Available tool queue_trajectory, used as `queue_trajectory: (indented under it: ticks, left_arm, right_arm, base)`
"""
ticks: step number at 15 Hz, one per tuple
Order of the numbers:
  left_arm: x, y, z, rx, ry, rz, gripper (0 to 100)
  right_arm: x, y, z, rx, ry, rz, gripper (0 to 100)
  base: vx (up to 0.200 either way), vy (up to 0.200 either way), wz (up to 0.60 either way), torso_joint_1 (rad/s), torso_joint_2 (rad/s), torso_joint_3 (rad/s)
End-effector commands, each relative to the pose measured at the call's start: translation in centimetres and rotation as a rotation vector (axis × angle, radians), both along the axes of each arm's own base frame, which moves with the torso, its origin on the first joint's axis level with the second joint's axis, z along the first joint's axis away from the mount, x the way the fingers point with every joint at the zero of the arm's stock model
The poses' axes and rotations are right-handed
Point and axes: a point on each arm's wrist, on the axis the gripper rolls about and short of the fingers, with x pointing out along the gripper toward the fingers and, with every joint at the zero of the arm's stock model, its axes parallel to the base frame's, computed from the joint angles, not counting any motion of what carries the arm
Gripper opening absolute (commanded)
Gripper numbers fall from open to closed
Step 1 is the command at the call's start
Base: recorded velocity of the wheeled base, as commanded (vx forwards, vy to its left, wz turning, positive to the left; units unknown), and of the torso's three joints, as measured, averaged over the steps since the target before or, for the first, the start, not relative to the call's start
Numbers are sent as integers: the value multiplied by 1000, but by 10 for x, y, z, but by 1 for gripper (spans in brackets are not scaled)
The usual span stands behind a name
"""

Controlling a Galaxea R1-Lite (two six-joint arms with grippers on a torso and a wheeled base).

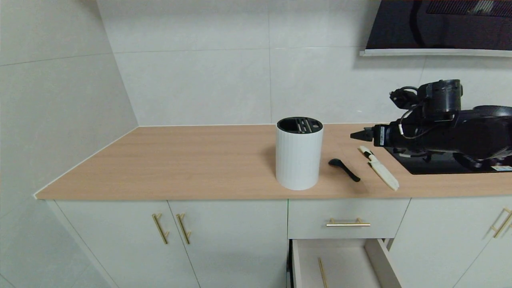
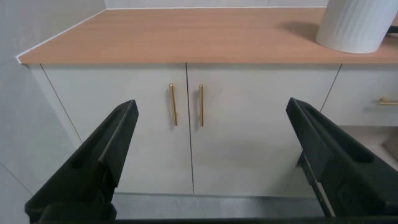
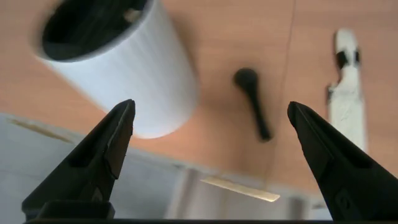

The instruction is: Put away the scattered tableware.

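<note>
From the head view, you have the black spoon [image 1: 344, 169] and the white knife [image 1: 379, 167] lying flat on the bench [image 1: 180, 160], just beside the ribbed white holder [image 1: 299, 158]. The right gripper [image 1: 357, 135] hangs above them. A drawer [image 1: 340, 260] stands open below.

In the left wrist view, the left gripper [image 2: 211, 107] sits low, facing the cabinet doors [image 2: 186, 124], jaws wide apart and empty.

In the right wrist view, the jaws are wide and hold nothing, with the spoon between them below. Both pieces look light, stiff and smooth, so they will likely slide when pinched. Take the spoon mid-handle, across its narrow width. Take the knife by its handle end, well clear of the blade.
</note>
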Motion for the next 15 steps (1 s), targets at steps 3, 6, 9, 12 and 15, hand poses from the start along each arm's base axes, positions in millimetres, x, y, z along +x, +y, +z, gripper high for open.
queue_trajectory:
  ticks: [3, 6, 9, 12, 15]
  left_arm:
    - [0, 0, 0, -1, -1, 2, 100]
    - [0, 0, 0, -1, -1, 2, 100]
    - [0, 0, 0, -1, -1, 0, 100]
    - [0, 0, 0, -1, -1, 0, 100]
    - [0, 0, 0, -1, -1, 2, 100]
  right_arm:
    - [17, -18, -73, -113, 22, 79, 100]
    - [41, -26, -118, -225, -87, 64, 100]
    - [50, -26, -131, -224, -68, 65, 100]
    - [52, -21, -140, -211, -31, 75, 100]
    - [56, -16, -151, -186, 15, 77, 100]
  base:
    - [0, 0, 0, 0, 0, 0]
    - [0, 0, 0, 0, 0, 0]
    - [0, 0, 0, 0, 0, 0]
    - [0, 0, 0, 19, 1, 1]
    - [0, 0, 0, 0, 0, 0]
